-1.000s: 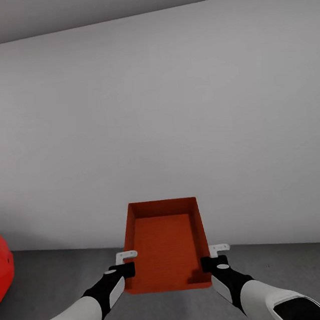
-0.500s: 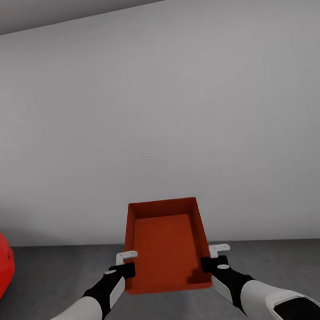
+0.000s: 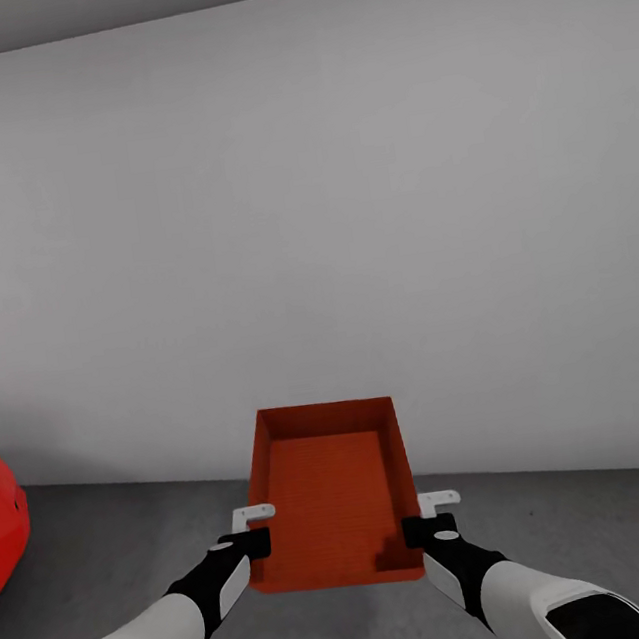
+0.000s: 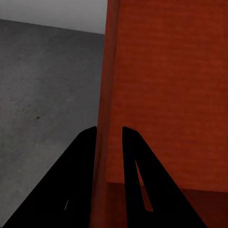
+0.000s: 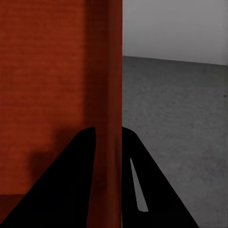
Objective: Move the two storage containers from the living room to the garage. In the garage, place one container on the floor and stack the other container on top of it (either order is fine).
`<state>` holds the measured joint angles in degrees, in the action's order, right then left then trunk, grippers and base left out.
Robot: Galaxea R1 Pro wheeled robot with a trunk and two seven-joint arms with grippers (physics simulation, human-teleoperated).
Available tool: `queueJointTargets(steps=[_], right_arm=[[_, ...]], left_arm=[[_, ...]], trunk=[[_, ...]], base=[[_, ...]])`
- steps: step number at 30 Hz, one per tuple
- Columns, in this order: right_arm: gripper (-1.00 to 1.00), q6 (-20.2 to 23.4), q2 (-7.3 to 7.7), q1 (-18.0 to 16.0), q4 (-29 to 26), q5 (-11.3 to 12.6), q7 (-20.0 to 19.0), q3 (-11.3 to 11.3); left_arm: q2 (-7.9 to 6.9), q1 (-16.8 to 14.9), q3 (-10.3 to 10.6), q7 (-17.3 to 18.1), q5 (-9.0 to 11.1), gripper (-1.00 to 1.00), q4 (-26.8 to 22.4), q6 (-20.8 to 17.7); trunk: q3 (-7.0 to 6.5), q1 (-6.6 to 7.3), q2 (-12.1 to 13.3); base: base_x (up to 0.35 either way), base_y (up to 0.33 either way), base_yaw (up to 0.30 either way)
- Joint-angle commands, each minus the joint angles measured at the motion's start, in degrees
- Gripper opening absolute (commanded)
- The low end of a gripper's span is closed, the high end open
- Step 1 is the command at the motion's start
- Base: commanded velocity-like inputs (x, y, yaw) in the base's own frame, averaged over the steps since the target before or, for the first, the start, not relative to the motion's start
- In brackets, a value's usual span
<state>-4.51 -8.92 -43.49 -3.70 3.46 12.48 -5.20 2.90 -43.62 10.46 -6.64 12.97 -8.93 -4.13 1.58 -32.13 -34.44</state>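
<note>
1. At far left of the head view: a glossy red car [image 3: 0, 513], partly cut off by the frame edge, standing on the dark grey rough concrete floor [image 3: 115, 528] of the garage, well apart from the carried load.
2. Next, the left hand [image 3: 249, 531]: black fingers [image 4: 80, 166] pinching the left side wall of the open orange-red rectangular storage container [image 3: 332, 489], one finger outside the wall and one inside, near the container's close corner.
3. In the middle: that container held in the air between both arms, above the floor, open top upward, nothing inside, tilted slightly down toward the robot; plain white-grey wall [image 3: 345, 205] behind it.
4. Then the right hand [image 3: 431, 515]: black fingers [image 5: 78, 166] clamped on the right side wall in the same straddling way, mirror of the left.
5. Handling, as a judgement: probably light, since two thin pinch grips carry it; walls thin and plain, likely to flex or slip if squeezed unevenly, so best held on both long walls at matching points, as here, and lowered level.
6. Stage, as a judgement: container already in the garage, not yet set down; no second container visible among these views, so whether floor or stack comes next cannot be told.
</note>
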Motion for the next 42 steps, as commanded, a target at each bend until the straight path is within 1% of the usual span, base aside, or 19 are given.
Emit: queueJointTargets(steps=[1, 24, 42], right_arm=[[-1.00, -0.33, 0.02, -0.02, 0.27, 1.11, 0.44, -0.07], [-1.00, -0.30, 0.03, -0.02, 0.27, 1.11, 0.44, -0.07], [-1.00, -0.32, -0.01, -0.02, 0.27, 1.11, 0.35, -0.07]], left_arm=[[0.00, -0.06, -2.03, -2.41, -0.67, -1.00, -1.88, 0.79], [-0.09, -0.06, -2.11, -2.41, -0.66, -1.00, -1.88, 0.79], [-0.09, -0.06, -2.11, -2.41, -0.66, -1.00, -1.88, 0.79]], trunk=[[0.22, -0.02, -0.11], [2.33, -0.02, -0.11], [3.32, -0.02, -0.11]], base=[[0.000, 0.000, 0.000], [0.000, 0.000, -0.009], [0.000, 0.000, -0.214]])
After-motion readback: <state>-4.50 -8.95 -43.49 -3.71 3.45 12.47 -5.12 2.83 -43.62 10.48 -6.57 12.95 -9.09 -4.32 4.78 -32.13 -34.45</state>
